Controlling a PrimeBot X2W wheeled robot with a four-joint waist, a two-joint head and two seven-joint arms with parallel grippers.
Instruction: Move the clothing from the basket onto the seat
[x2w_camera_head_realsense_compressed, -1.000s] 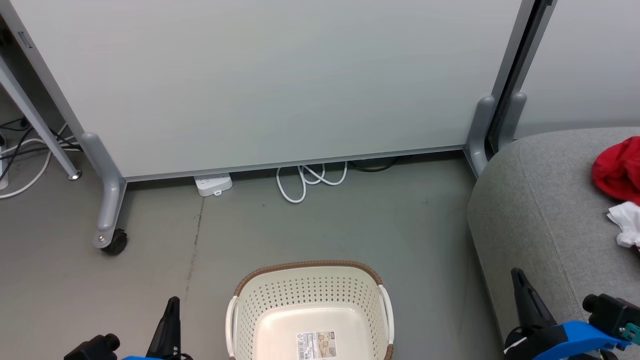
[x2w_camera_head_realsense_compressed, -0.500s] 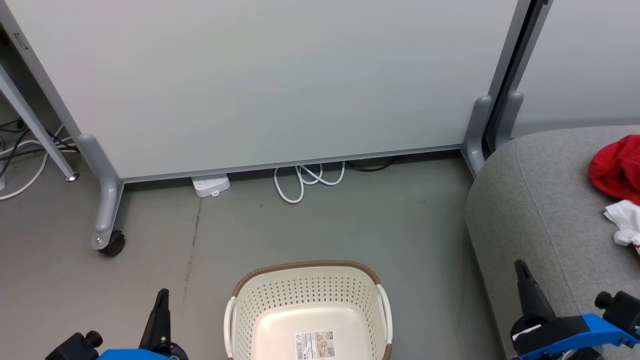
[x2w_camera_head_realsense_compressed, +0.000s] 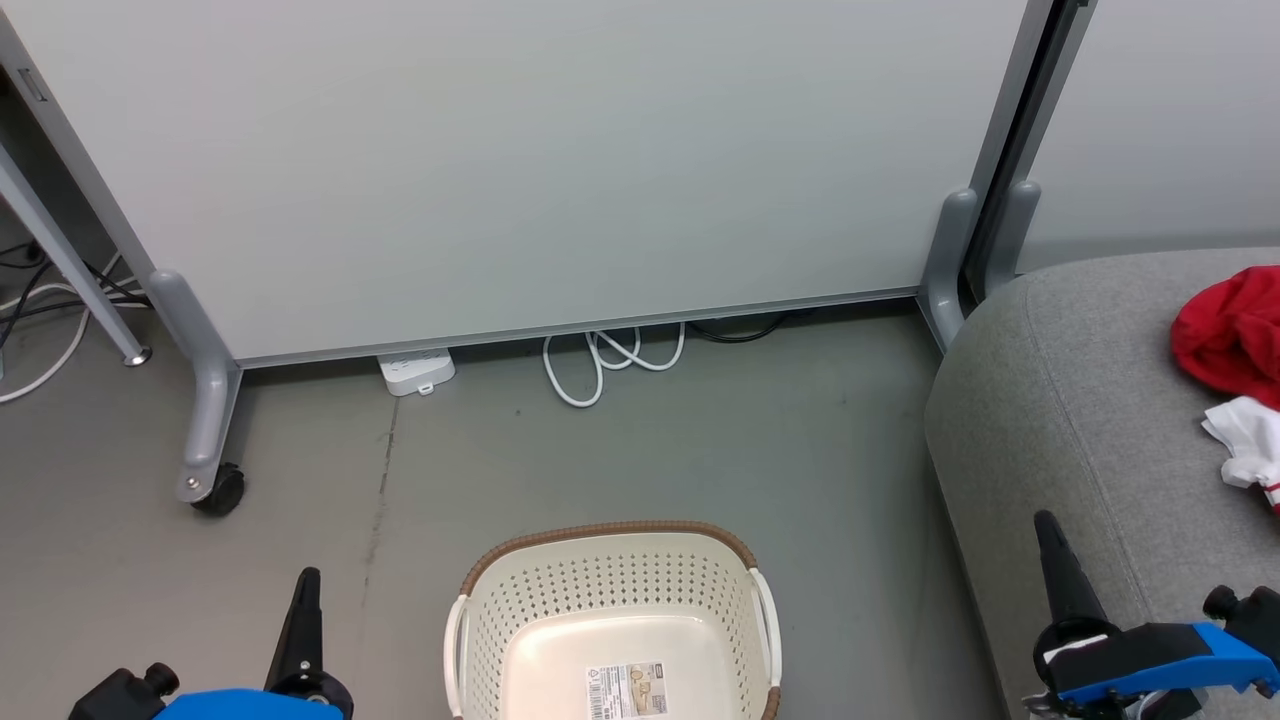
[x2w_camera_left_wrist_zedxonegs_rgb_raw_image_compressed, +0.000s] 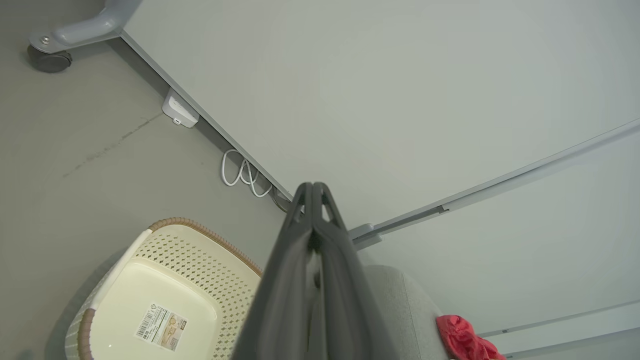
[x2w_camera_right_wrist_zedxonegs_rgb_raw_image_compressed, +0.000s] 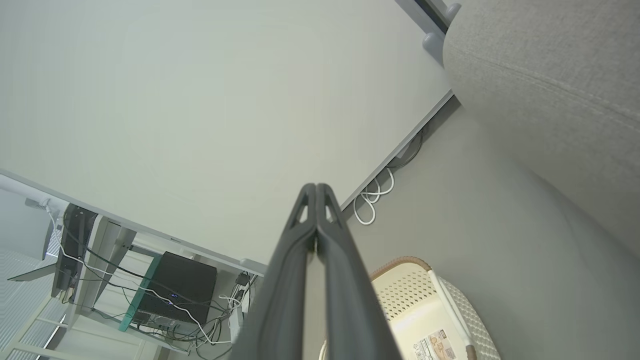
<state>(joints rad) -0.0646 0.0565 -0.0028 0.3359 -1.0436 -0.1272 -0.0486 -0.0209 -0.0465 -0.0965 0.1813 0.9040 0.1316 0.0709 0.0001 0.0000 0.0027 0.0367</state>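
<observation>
Head camera first: the basket (x2w_camera_head_realsense_compressed: 610, 582) is low and centre, showing a bare cream bottom with only its label (x2w_camera_head_realsense_compressed: 628, 690). Its near end runs off the frame, so I can't swear nothing hides there. The clothing (x2w_camera_head_realsense_compressed: 1230, 330), a red heap with a white piece next to it, lies on the seat (x2w_camera_head_realsense_compressed: 1080, 420), well right of the basket. So I judge the job done or nearly so. The left gripper (x2w_camera_head_realsense_compressed: 305, 590) hangs just left of the basket and the right gripper (x2w_camera_head_realsense_compressed: 1050, 535) is off to the basket's right, against the seat's near corner. Each shows as one dark spike.

Left wrist camera: jaws pressed together with nothing between them. The basket is below and left of the fingers, again empty around the label. The worry here is another dip into it: closed fingers would catch nothing and could hook a perforated wall or a handle, tipping the light tub.

Right wrist camera: jaws together here too, empty, with the grey cushion bulging close on the side away from the basket. A careless swing could drag the fingers across that weave or sweep the clothing off. Beyond the basket a white cable (x2w_camera_right_wrist_zedxonegs_rgb_raw_image_compressed: 372, 197) coils under the partition (x2w_camera_right_wrist_zedxonegs_rgb_raw_image_compressed: 200, 100); rolling forward risks the wheels snagging it
</observation>
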